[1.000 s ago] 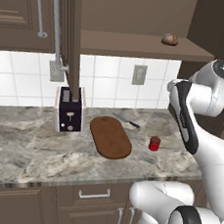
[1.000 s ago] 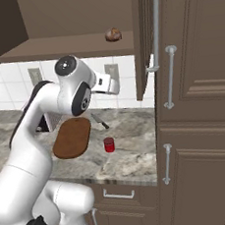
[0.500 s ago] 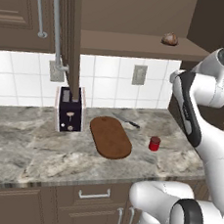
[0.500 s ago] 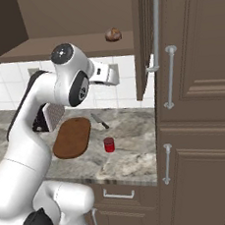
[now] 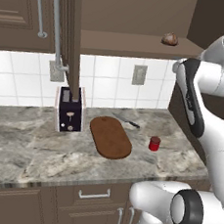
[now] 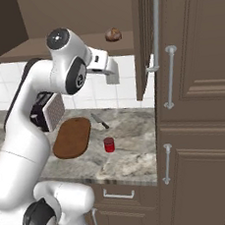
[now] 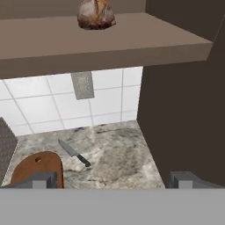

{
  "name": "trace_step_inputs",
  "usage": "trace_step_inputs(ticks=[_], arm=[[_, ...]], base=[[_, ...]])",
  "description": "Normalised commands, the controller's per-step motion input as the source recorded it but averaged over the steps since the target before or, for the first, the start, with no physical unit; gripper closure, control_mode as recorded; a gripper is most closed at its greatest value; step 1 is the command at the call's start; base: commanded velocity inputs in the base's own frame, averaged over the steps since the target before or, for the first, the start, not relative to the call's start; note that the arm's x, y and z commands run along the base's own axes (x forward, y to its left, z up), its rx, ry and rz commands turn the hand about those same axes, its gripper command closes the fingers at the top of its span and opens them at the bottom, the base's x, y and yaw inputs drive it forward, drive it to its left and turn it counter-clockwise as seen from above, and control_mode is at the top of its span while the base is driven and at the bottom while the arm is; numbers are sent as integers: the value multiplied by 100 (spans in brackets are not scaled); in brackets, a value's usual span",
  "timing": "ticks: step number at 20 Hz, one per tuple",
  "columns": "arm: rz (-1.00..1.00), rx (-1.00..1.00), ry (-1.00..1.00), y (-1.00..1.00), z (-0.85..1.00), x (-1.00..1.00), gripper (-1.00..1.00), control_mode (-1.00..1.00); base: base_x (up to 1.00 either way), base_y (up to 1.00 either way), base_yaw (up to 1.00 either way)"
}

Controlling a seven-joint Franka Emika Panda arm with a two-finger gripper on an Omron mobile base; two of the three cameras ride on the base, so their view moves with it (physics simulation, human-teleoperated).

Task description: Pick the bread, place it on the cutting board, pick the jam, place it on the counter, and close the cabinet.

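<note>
The bread (image 5: pixel 170 39) (image 6: pixel 113 34) (image 7: pixel 96 13) lies on the open cabinet's shelf (image 7: pixel 132 41). In the right base view my gripper (image 6: pixel 112 77) hangs below and just left of the bun, short of the shelf edge. In the hand view the gripper (image 7: pixel 113 182) is open, fingertips (image 7: pixel 44 179) far apart with nothing between them. The oval cutting board (image 5: pixel 111 137) (image 6: pixel 72 137) (image 7: pixel 37 168) lies bare on the counter (image 5: pixel 26 146) (image 6: pixel 134 154). The red jam (image 5: pixel 154 143) (image 6: pixel 109 144) stands on the counter right of the board. The cabinet door (image 5: pixel 73 40) (image 6: pixel 142 37) stands open.
A dark toaster (image 5: pixel 69 110) sits left of the board, under the open door. A knife (image 5: pixel 125 121) (image 6: pixel 99 120) (image 7: pixel 73 152) lies behind the board near the tiled wall. A tall cupboard (image 6: pixel 202 99) bounds the counter on the right.
My arm has lifted: the elbow and hand stand higher than before, closer to shelf level. Bread, jam, board and door have not moved.
</note>
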Motion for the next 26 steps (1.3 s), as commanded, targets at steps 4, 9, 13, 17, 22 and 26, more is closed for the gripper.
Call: trace_step_inputs(ticks=[4,9,13,17,22,26], arm=[[0,0,-1,0,39,0,-100,-100],[0,0,0,0,36,0,-100,-100],[0,0,-2,0,31,0,-100,-100],[0,0,-7,0,21,0,-100,-100],[0,0,-12,0,7,1,-100,-100],[0,0,-8,6,0,10,-100,-100]], base=[[0,0,0],[0,0,0],[0,0,0],[0,0,0],[0,0,0],[0,0,0]])
